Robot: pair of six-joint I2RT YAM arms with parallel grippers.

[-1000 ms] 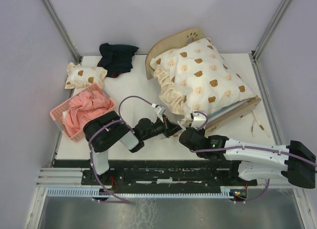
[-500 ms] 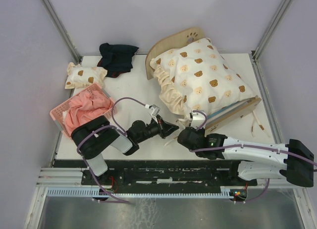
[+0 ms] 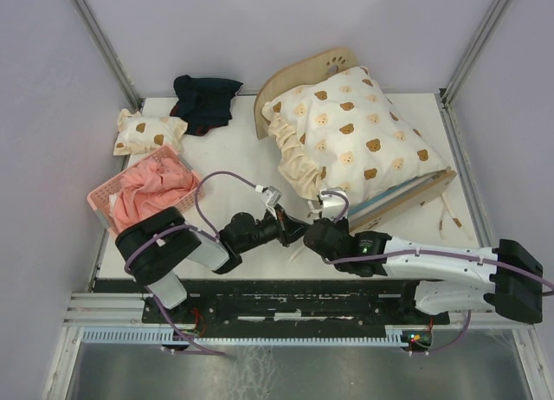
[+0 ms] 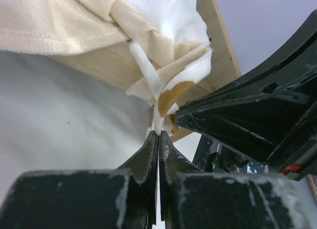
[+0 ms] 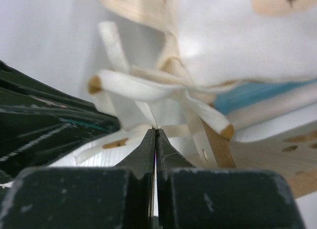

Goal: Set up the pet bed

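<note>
Pet bed (image 3: 299,75): plywood, at the far right of the table (image 3: 234,166), which we list under a bear-print quilt (image 3: 346,136). Left gripper (image 4: 158,139): fingers closed, pinching a white tie (image 4: 143,65) by the footboard. Right gripper (image 5: 155,132): we note it clamped likewise on another tie (image 5: 146,112). Pink basket (image 3: 104,201): at left.

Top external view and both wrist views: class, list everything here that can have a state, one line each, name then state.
pet bed: mostly covered by the quilt
quilt: bunched over the bed, not spread flat
quilt ties: dangling at the quilt's near corner
left end effector: shut, pinching one of the quilt ties
right end effector: shut, pinching one of the quilt ties
pink basket: filled with pink cloth
dark cloth: crumpled
small pillow: lying off the bed
</note>
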